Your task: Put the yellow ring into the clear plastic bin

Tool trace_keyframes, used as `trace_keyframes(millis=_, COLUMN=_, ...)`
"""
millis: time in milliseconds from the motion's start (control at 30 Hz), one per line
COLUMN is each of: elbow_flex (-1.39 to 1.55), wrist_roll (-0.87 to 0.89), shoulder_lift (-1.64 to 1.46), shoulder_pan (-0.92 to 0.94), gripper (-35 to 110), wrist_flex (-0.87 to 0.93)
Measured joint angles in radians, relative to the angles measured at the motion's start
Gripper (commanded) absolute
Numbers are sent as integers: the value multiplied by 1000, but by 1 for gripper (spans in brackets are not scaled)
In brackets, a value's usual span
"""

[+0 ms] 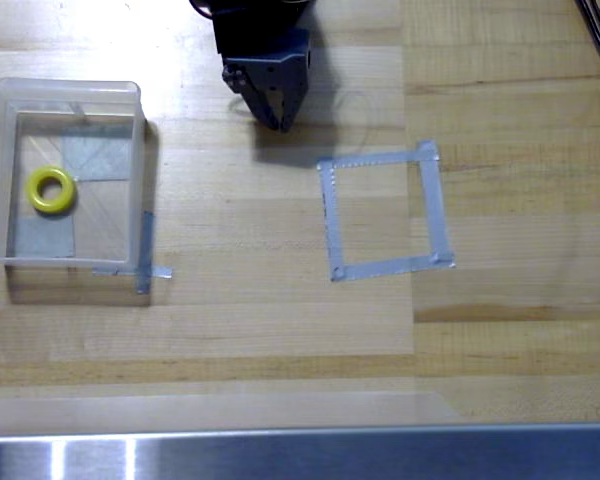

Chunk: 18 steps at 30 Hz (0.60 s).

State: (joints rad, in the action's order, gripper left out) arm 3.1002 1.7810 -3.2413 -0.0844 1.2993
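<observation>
In the overhead view the yellow ring (52, 189) lies flat on the bottom of the clear plastic bin (0, 170) at the left of the table, toward the bin's left side. The bin is square with frosted walls, and grey tape patches show through its floor. My dark gripper (279, 122) hangs at the top centre, well to the right of the bin and apart from it. Its fingers come together at a point with nothing between them.
A square outline of grey tape (385, 212) is stuck to the wooden table right of centre. More tape strips (143, 262) poke out beside the bin's lower right corner. A metal edge (300, 455) runs along the front of the table.
</observation>
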Motion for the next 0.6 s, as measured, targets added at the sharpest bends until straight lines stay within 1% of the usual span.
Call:
trace_keyframes(millis=233, elbow_flex=3, wrist_roll=84, shoulder_lift=0, shoulder_pan=0, gripper=0, wrist_flex=-3)
trace_keyframes(millis=533, elbow_flex=3, wrist_roll=87, shoulder_lift=26, shoulder_pan=6, gripper=0, wrist_flex=14)
trace_keyframes(millis=600, elbow_flex=3, wrist_roll=87, shoulder_lift=28, shoulder_pan=34, gripper=0, wrist_flex=21)
